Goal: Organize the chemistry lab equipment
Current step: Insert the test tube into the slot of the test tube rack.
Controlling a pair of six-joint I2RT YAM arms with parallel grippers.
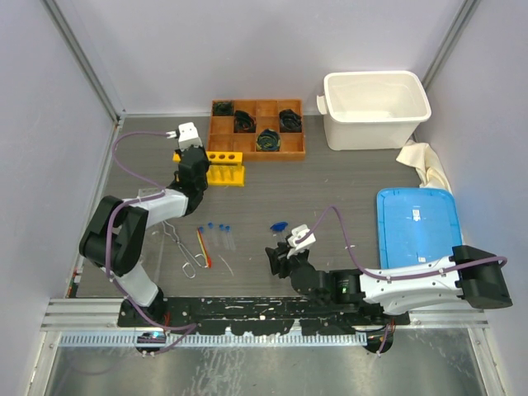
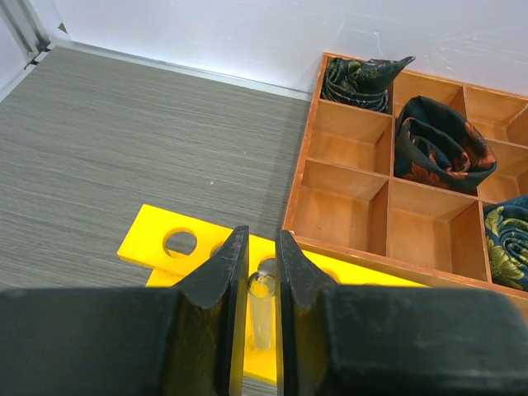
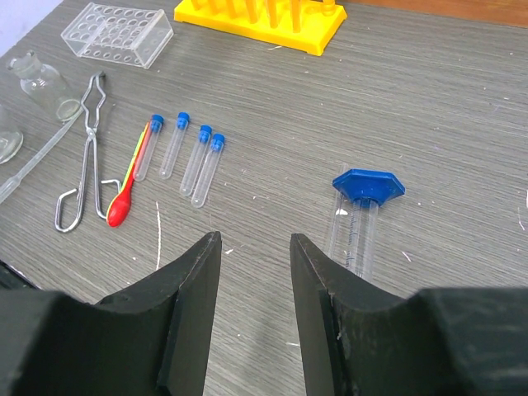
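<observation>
My left gripper [image 2: 261, 247] is shut on a clear test tube [image 2: 263, 307], whose rounded end points down at a hole of the yellow tube rack [image 2: 177, 239]. Its cap is hidden. From above, the left gripper [image 1: 198, 158] hangs over the left end of the rack [image 1: 226, 171]. Several blue-capped test tubes [image 3: 183, 153] lie in a row on the table beside a red-orange stick [image 3: 129, 183] and metal tongs [image 3: 87, 148]. Two small glass flasks [image 3: 37, 78] stand at the left. My right gripper [image 3: 255, 241] is open and empty, well above the table near those tubes.
A blue-based clear cylinder [image 3: 363, 216] lies just beyond my right gripper. A clear plastic tube rack [image 3: 117, 33] sits at the back left. A wooden compartment tray [image 1: 256, 128] with dark rolled cloths stands behind the yellow rack. A white bin [image 1: 375, 107], cloth [image 1: 425, 165] and blue lid [image 1: 417, 223] lie right.
</observation>
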